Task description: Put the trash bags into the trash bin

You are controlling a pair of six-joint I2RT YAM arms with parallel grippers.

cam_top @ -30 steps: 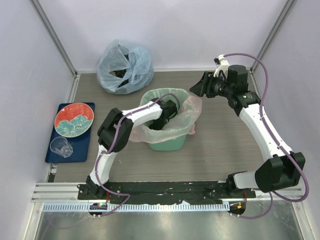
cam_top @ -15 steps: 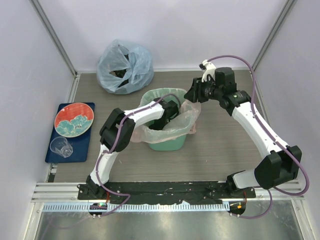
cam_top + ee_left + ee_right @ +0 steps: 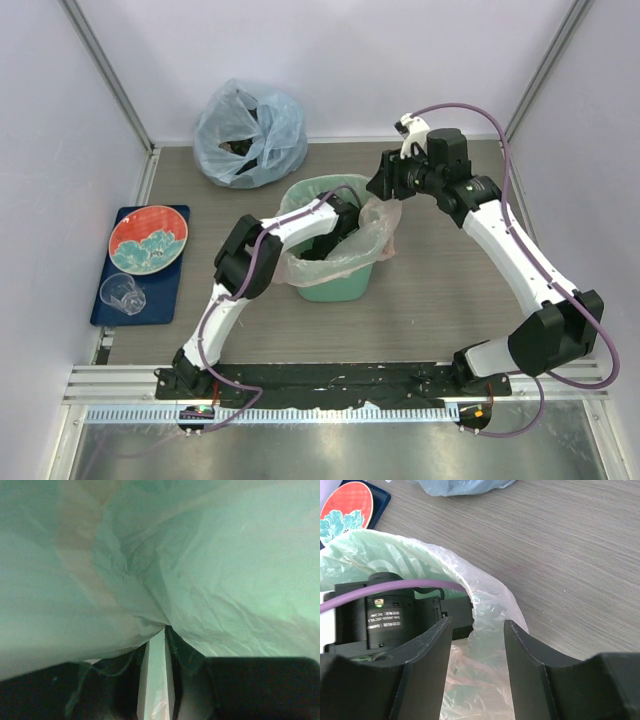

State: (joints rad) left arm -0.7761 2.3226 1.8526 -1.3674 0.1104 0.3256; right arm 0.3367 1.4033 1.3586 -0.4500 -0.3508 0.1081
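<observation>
The mint-green trash bin [image 3: 336, 288] stands mid-table with the pale-pink trash bag [image 3: 377, 232] lining it, its film draped over the rim. My left gripper [image 3: 334, 232] reaches down inside the bin. In the left wrist view the bag film [image 3: 225, 580] fills the frame and a fold of it runs into the narrow slit between the dark fingers, where the left gripper [image 3: 165, 632] is shut on it. My right gripper [image 3: 384, 186] hovers open over the bin's right rear rim. In the right wrist view the right gripper [image 3: 476, 622] straddles the bag's raised edge [image 3: 492, 607] without touching it.
A bulging pale-blue bag [image 3: 250, 130] sits at the back left, its edge [image 3: 465, 485] in the right wrist view too. At the left, a navy tray [image 3: 168, 290] carries a red patterned plate [image 3: 148, 238] and a clear cup [image 3: 122, 293]. Walls close in on three sides.
My right gripper has shifted slightly left over the bin's right rear rim. The left arm's elbow has shifted right, with its gripper staying inside the bin.
</observation>
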